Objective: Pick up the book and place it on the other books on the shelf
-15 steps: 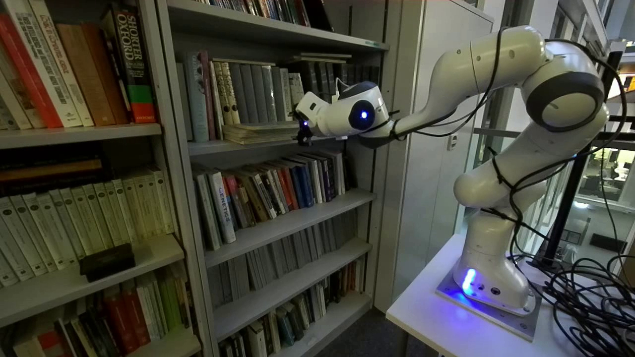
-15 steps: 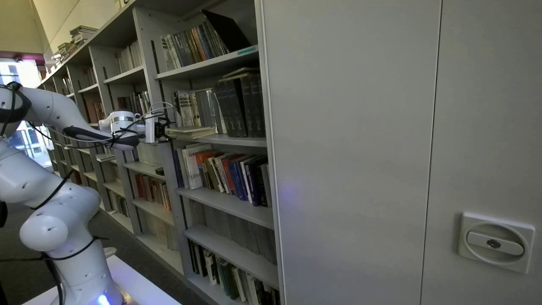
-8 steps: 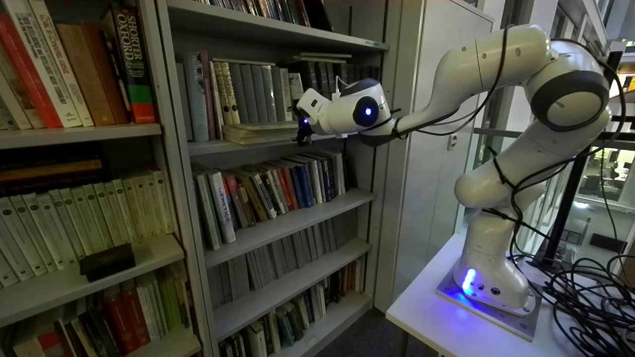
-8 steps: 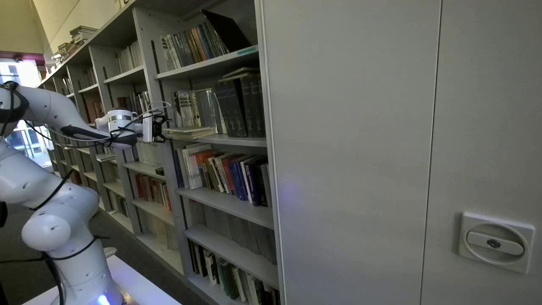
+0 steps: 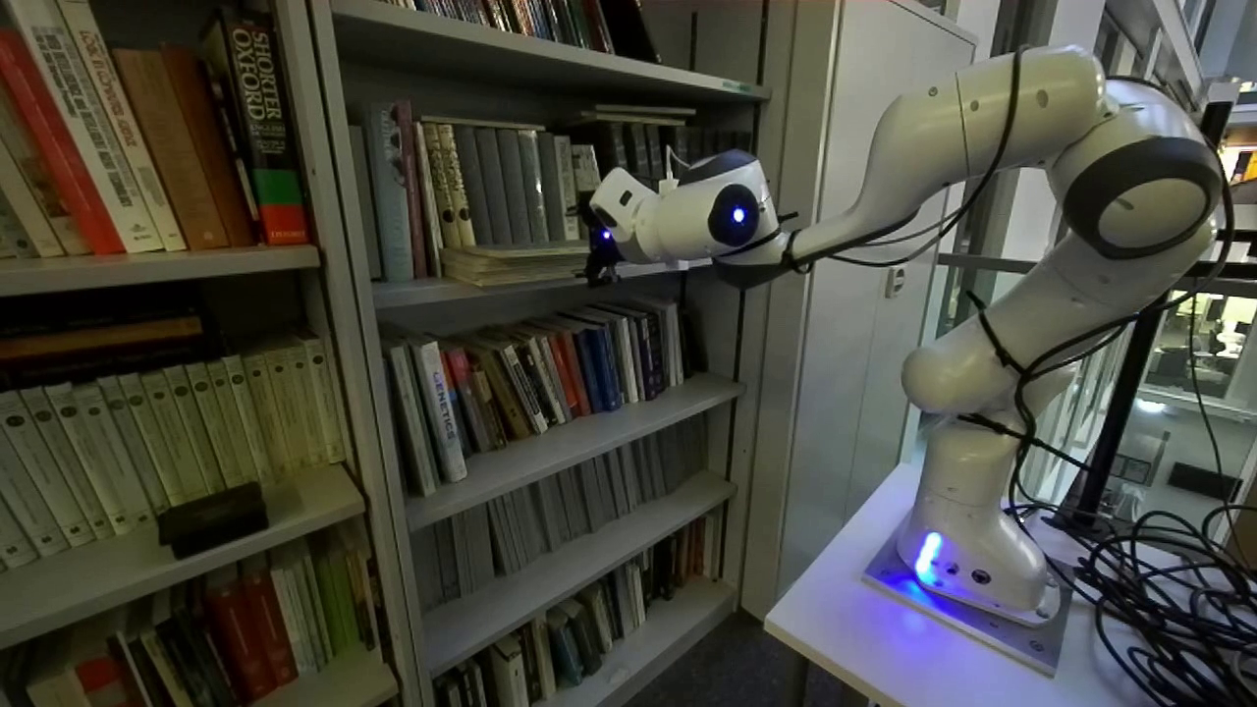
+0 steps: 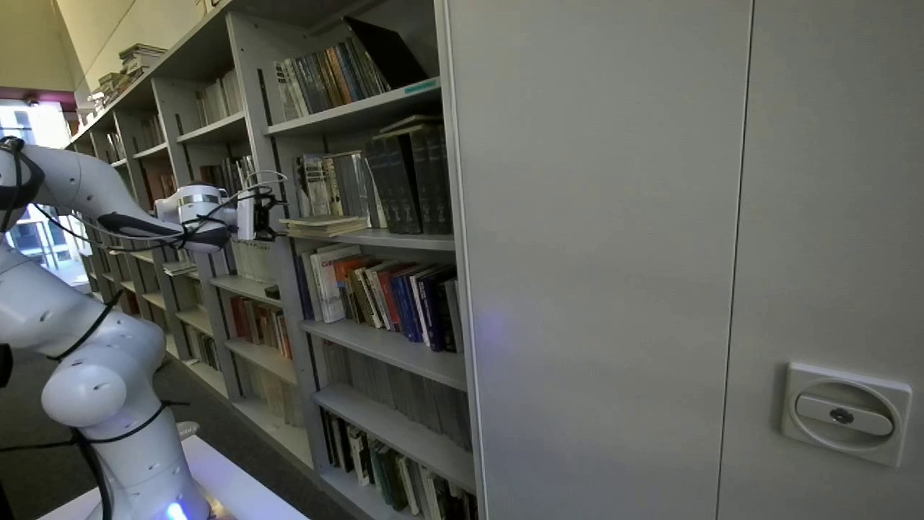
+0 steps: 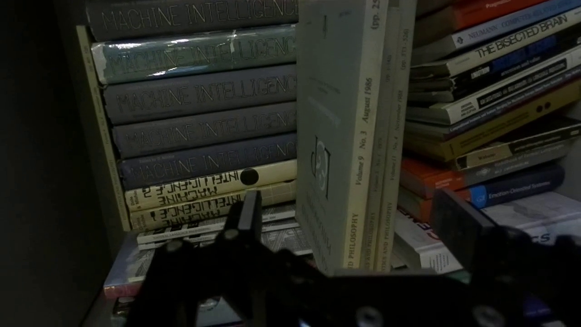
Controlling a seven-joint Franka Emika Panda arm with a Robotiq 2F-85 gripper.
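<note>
On a shelf [image 5: 422, 293], flat tan books [image 5: 513, 263] lie piled at nine o'clock from the black pincer [image 5: 586, 245]; upright books [image 5: 513, 187] stand behind.

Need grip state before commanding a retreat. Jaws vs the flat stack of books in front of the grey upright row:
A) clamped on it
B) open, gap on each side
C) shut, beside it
B: in the wrist view the jaws stand wide apart, and a gap shows on each side of the flat stack of books.

Stacked journals [image 7: 354, 136] block the wrist view's centre; a dark gap opens at left, beside the Machine Intelligence volumes [image 7: 202, 125].
</note>
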